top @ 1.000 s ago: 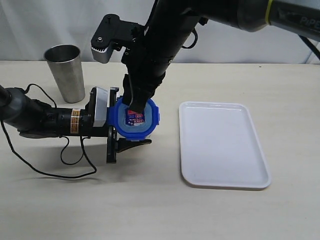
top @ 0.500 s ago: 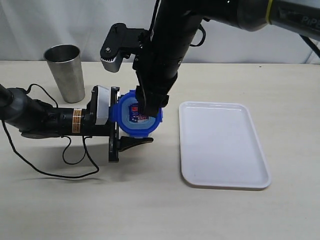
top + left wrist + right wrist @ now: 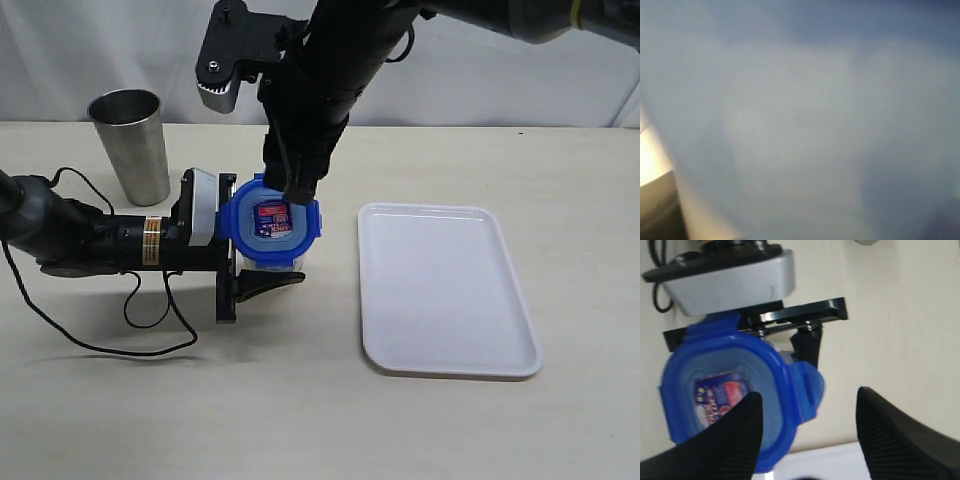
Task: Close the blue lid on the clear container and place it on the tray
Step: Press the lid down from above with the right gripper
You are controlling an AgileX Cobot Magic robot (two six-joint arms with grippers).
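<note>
"Right wrist view first: how does the right hand stand?"

"The right hand (image 3: 809, 395) hangs just above the blue lid (image 3: 715, 390). Its two dark fingers are spread wide with nothing between them, so it is open and carries nothing."

"And below it?"

"The lid sits on the mouth of the clear container (image 3: 285, 265), label facing up. One side flap juts outward, so the lid looks seated but perhaps not snapped down all round. The left hand (image 3: 245, 270) lies low along the table (image 3: 300, 420). It grips the container from the side, a jaw on either flank. The left wrist view shows only a blue-grey blur."

"How far along is the task?"

"The lid is on. Judging by that flap, some pressing may remain. The container stands on the table to the left of the tray (image 3: 445, 300), near it but apart. The move onto the tray is not yet done. A steel cup (image 3: 130, 145) stands farther left, beyond the left arm."

"What differs from a second earlier?"

"Then the right hand was down on the lid, its fingertips covering the label. Half a second ago it was at the lid's right edge. Now it has risen clear and opened, and the whole label shows. The lid, container and left hand have barely shifted."
</note>
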